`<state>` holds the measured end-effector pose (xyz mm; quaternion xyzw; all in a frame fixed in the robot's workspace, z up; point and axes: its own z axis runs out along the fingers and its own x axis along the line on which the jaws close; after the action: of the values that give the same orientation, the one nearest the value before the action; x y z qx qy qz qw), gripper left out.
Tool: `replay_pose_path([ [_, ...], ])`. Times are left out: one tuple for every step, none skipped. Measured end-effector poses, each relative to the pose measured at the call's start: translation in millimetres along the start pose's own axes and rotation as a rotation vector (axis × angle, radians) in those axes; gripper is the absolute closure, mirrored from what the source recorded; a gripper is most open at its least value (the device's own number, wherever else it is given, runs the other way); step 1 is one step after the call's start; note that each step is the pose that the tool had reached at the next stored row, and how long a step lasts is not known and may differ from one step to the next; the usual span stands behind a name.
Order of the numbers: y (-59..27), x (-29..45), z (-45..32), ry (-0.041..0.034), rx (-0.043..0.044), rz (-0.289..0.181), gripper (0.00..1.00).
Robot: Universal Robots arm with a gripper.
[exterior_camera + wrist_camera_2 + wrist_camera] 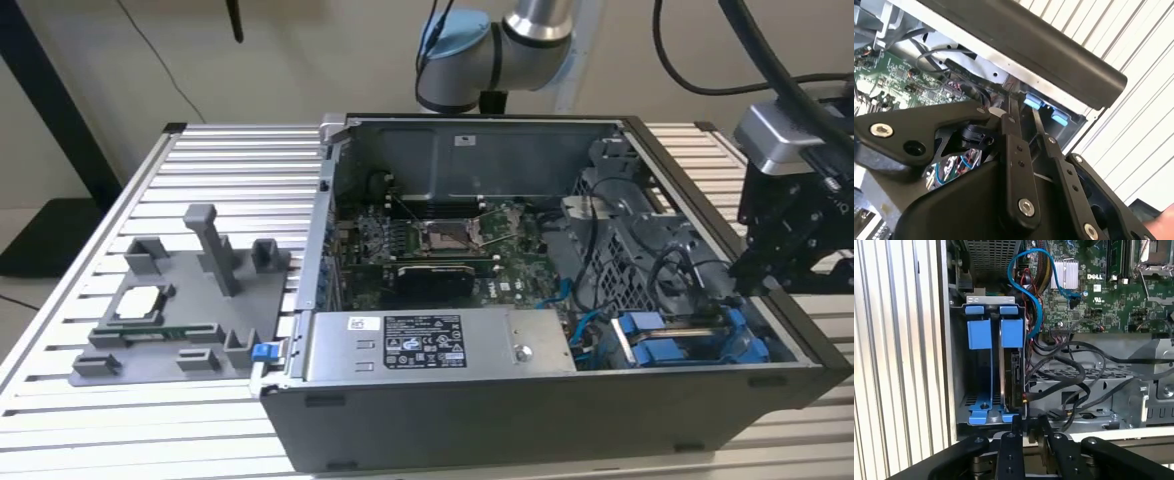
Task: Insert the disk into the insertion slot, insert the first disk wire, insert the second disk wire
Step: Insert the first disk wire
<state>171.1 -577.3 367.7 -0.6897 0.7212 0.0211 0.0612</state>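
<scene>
- My gripper (750,278), at 3 o'clock in the exterior view, is cut off by the picture's edge.
- My arm (514,40) is cut off at 12 o'clock there.
- In the first wrist view the disk (1015,382) shows edge-on in its blue carrier (1011,332); its label is hidden.
- Whether the black wires (1054,391) are seated in it, I cannot tell.

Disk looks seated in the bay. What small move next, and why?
Probably ease the gripper down toward the black wire end beside the disk. The disk already stands in its slot next to the empty blue carrier, the gripper hovers open close by, and that wire end looks unplugged, though I can't be sure.
</scene>
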Motion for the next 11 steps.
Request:
replay_pose_path([
  [-0.8, 0.0, 0.3, -0.0038, -0.0001, 0.001, 0.0],
  [-1.3, 0.0, 0.7, -0.0111, -0.0003, 0.003, 0.0],
  [-1.4, 0.1, 1.3, -0.0183, -0.0002, 0.006, 0.0],
  [-1.4, 0.2, 1.9, -0.0228, 0.0001, 0.011, 0.0],
  [-1.4, 0.2, 2.7, -0.0242, 0.0005, 0.017, 0.0],
  [-1.4, 0.3, 3.4, -0.0245, 0.0009, 0.024, 0.0],
  [-1.4, 0.4, 4.1, -0.0248, 0.0011, 0.031, 0.0],
  [-1.4, 0.5, 4.8, -0.0247, 0.0013, 0.039, 0.0],
  [-1.4, 0.5, 5.3, -0.0246, 0.0013, 0.047, 0.0],
  [-1.3, 0.5, 5.5, -0.0246, 0.0015, 0.054, 0.0],
  [-1.3, 0.4, 5.5, -0.0252, 0.002, 0.06, 1.0],
])
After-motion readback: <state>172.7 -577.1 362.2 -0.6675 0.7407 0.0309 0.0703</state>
